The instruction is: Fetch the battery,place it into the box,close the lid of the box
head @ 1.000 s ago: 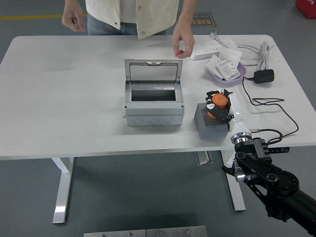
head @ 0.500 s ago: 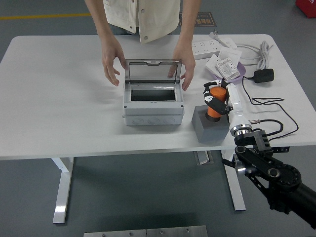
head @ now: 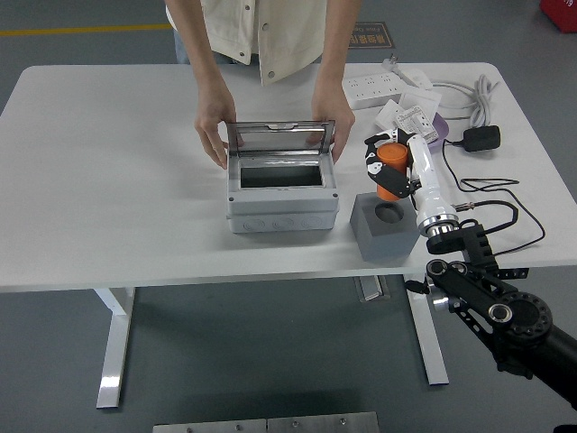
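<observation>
On the left, the white table (head: pixel 108 180) is bare, and you can't see the left arm at all.

Move to the middle. The grey box (head: pixel 280 194) sits with its lid (head: pixel 279 135) standing up and open. A person at the far side now has both hands on it, one hand (head: pixel 215 135) at the lid's left edge and the other hand (head: pixel 334 126) at its right edge. A second ago those hands were up in the air, away from the box. So the person seems to be holding the box steady for you.

Now look right. Your right hand (head: pixel 386 167) has its fingers wrapped around the orange battery (head: pixel 391 170). The battery was sitting down in the grey block (head: pixel 386 227) a second ago. Now it is lifted out and hangs above the block, and you can see the empty round hole in the block's top. That means the fetching part looks done.

Next the battery has to go left, over the box's open top, and then down inside. Watch the person's hand near the right edge of the lid, because it is close to your path. The lid is not closed yet.

At the far right lie a power strip (head: pixel 383 87), a purple tray (head: pixel 424 131) with small packs, and a black cable (head: pixel 491 194). They are not in your way.
</observation>
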Controlling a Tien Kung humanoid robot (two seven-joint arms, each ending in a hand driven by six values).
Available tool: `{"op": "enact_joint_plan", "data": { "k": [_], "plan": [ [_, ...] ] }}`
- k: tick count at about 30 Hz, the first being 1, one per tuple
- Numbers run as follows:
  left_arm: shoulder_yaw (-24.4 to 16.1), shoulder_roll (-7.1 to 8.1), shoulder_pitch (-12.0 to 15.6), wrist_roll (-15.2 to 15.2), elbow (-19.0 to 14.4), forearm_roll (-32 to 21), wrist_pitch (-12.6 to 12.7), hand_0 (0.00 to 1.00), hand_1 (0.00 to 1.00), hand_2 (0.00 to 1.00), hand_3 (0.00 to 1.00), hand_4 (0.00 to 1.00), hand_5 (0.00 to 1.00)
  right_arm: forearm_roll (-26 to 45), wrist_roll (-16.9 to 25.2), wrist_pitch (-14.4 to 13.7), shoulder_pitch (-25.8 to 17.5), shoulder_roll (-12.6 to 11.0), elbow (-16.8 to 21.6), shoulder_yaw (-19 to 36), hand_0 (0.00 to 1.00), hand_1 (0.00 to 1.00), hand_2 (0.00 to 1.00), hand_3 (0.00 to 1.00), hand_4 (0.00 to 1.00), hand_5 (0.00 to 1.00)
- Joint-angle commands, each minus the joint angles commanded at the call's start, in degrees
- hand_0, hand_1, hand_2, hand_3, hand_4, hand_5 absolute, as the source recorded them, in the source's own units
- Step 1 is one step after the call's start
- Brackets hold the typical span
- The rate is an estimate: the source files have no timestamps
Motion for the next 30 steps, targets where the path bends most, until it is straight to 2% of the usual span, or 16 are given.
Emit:
{"op": "enact_joint_plan", "data": {
  "k": [2, 3, 8, 9, 13, 18, 21, 24, 30],
  "plan": [
    [-0.1, 0.02, 0.0, 0.0, 0.0, 0.0, 0.0, 0.750, 0.831, 0.787, 0.841, 0.456, 0.002, -1.4, -0.6, 0.0, 0.1, -0.2, 1.1, -0.2, 0.380, 0.253, 0.252, 0.209, 0.002, 0.002],
    [-0.1, 0.03, 0.0, 0.0, 0.0, 0.1, 0.0, 0.750, 0.831, 0.787, 0.840, 0.456, 0.002, -2.3, -1.0, 0.1, 0.2, -0.3, 1.8, -0.3, 0.221, 0.206, 0.239, 0.208, 0.002, 0.002],
    [-0.2, 0.13, -0.1, 0.0, 0.0, 0.1, 0.0, 0.750, 0.831, 0.787, 0.840, 0.456, 0.002, -7.4, -3.8, 0.5, 1.1, -1.0, 5.2, -1.4, 0.221, 0.206, 0.239, 0.208, 0.002, 0.002],
    [-0.3, 0.16, -0.2, 0.0, 0.0, 0.1, 0.0, 0.750, 0.831, 0.785, 0.839, 0.456, 0.002, -8.6, -4.5, 0.6, 1.3, -1.1, 5.7, -1.7, 0.055, 0.189, 0.231, 0.211, 0.002, 0.002],
    [-0.2, 0.26, -0.2, 0.0, 0.0, -0.1, 0.0, 0.750, 0.831, 0.785, 0.839, 0.456, 0.002, -13.6, -8.2, 1.4, 2.7, -1.5, 7.5, -3.2, 0.055, 0.189, 0.231, 0.211, 0.002, 0.002],
    [-0.2, 0.32, -0.3, 0.0, 0.0, -0.3, -0.1, 0.750, 0.831, 0.785, 0.837, 0.455, 0.002, -20.9, -13.9, 4.7, 6.0, -1.9, 7.7, -6.4, 0.026, 0.190, 0.230, 0.211, 0.002, 0.002],
    [-0.2, 0.41, -0.3, 0.1, 0.0, -0.4, -0.1, 0.750, 0.831, 0.785, 0.837, 0.454, 0.002, -25.3, -17.6, 7.5, 8.7, -1.9, 6.4, -8.9, 0.021, 0.191, 0.230, 0.208, 0.002, 0.002],
    [-0.2, 0.52, -0.4, 0.1, 0.0, -0.5, -0.1, 0.750, 0.831, 0.785, 0.837, 0.454, 0.002, -28.7, -20.2, 9.2, 11.5, -1.6, 4.8, -11.5, 0.021, 0.191, 0.230, 0.208, 0.002, 0.002],
    [-0.5, 0.75, -0.3, 0.3, 0.0, -0.5, -0.2, 0.750, 0.831, 0.785, 0.836, 0.452, 0.002, -31.4, -22.1, 10.7, 17.8, -0.3, 0.6, -17.5, 0.023, 0.191, 0.227, 0.207, 0.002, 0.002]
  ]
}}
